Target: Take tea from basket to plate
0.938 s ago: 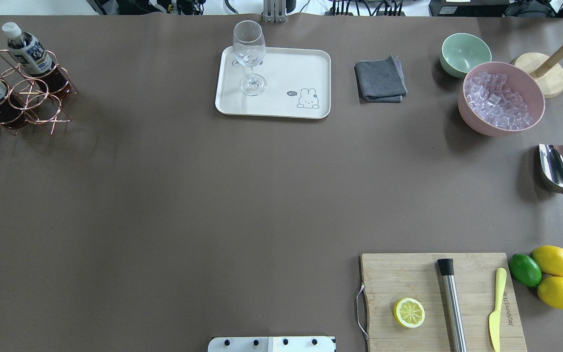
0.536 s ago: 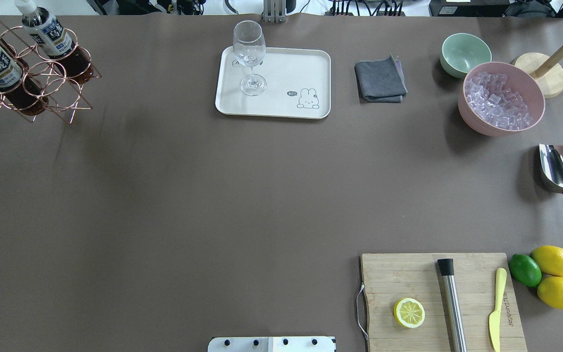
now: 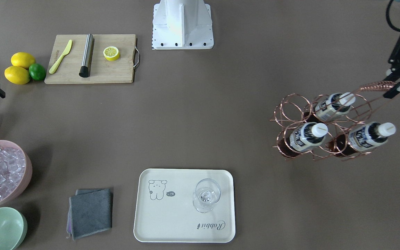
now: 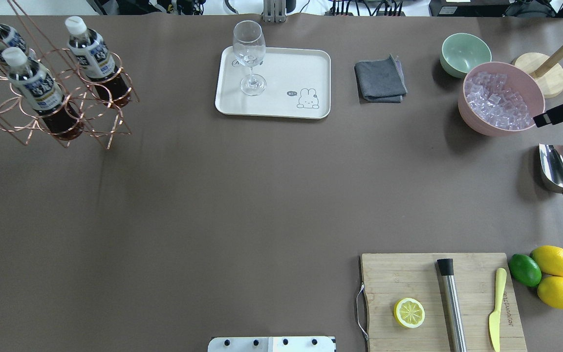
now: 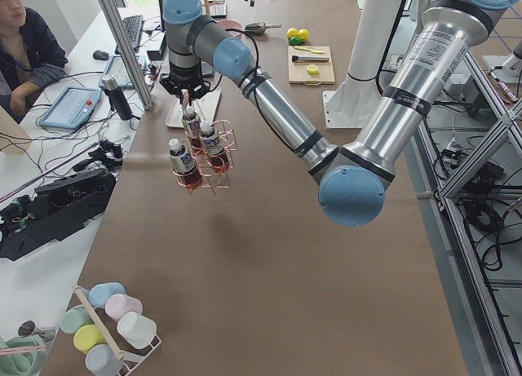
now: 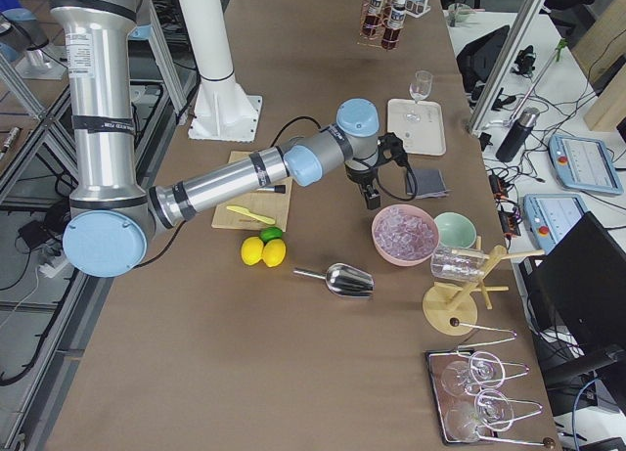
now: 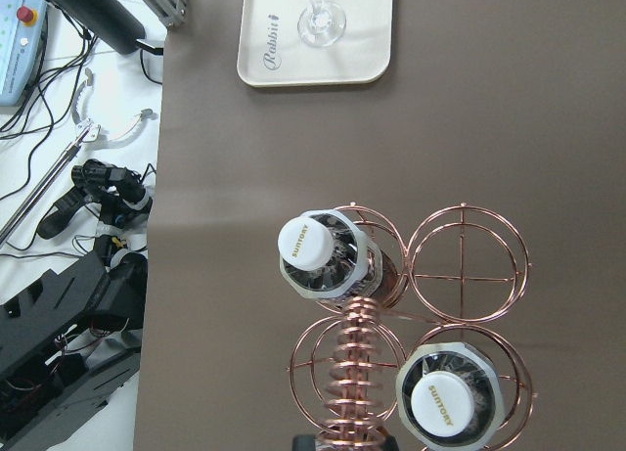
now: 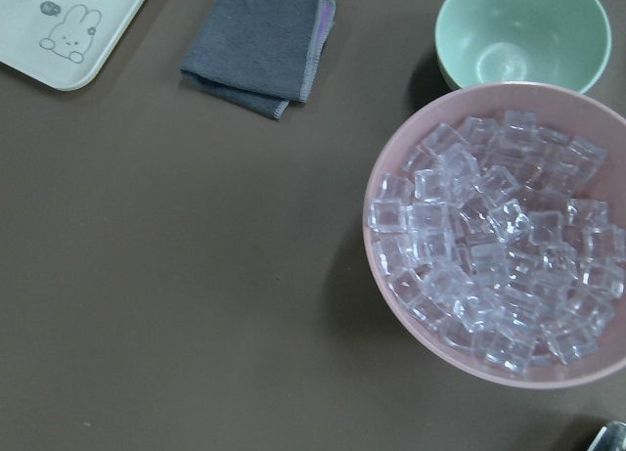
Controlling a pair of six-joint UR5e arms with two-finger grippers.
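Tea bottles (image 4: pixel 35 87): three small clear plastic bottles of dark brown tea with white caps, each seated in a ring of the rose-gold wire basket (image 3: pixel 328 121), well apart from the plate.
Basket: far-left end of the brown bench (image 4: pixel 242 195), tilted. In the left side view it hangs clear of the surface.
Left gripper (image 3: pixel 394 84): pinching the top of the basket's coiled handle.
Plate: cream rectangular tray (image 4: pixel 286 68) with a rabbit drawing, at centre back. A clear wine glass (image 4: pixel 249 58) stands upright at its left end.
Cloth: folded grey cloth (image 4: pixel 380 79), right of the tray.
Bowls: pale green bowl (image 4: pixel 465 53) just beside a pink bowl of ice cubes (image 4: pixel 463 105).
Right gripper (image 4: pixel 548 117): at the pink bowl's right rim. It is spread wide open.
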